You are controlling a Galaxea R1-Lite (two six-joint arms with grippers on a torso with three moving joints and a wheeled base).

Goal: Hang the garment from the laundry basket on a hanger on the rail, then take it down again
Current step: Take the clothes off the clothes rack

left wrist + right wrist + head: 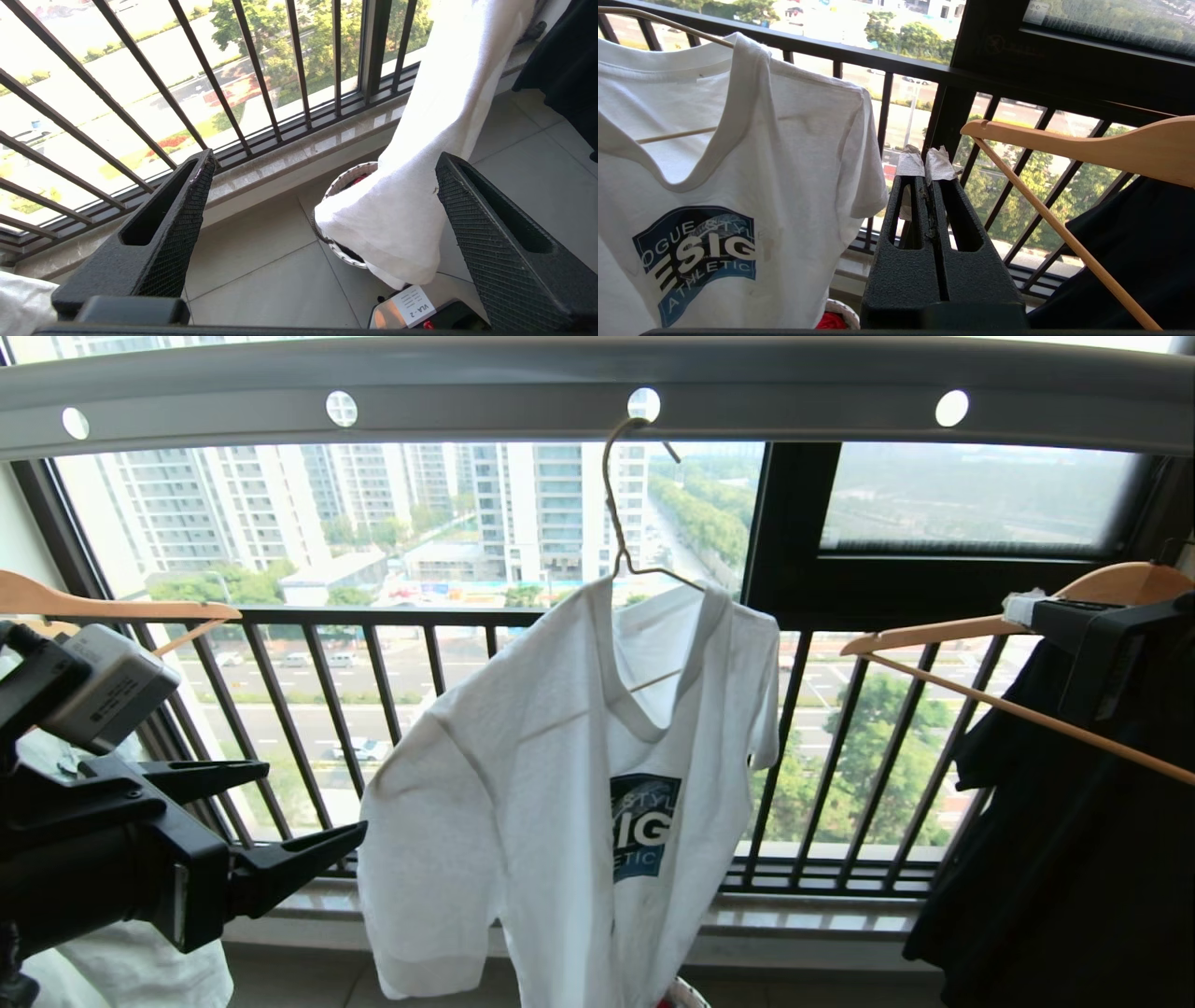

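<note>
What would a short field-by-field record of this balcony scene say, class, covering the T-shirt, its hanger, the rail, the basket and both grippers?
garment: white T-shirt hanging crooked on hanger
hanger: thin wire hanger, hooked in a rail hole
rail: grey overhead bar
laundry basket: on the floor under the shirt
left gripper: open, empty, beside the shirt's sleeve
right gripper: shut, empty, near a wooden hanger

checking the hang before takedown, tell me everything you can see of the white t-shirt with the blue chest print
The white short-sleeved T-shirt looks like soft cotton, with a greyish ribbed neckband and a dark blue square print with white lettering. It hangs lopsided on the thin cream wire hanger, whose hook sits in a hole of the grey perforated metal rail. One shoulder droops low. Its hem hangs just above the small white woven basket on the floor. Neither gripper touches it.
</note>
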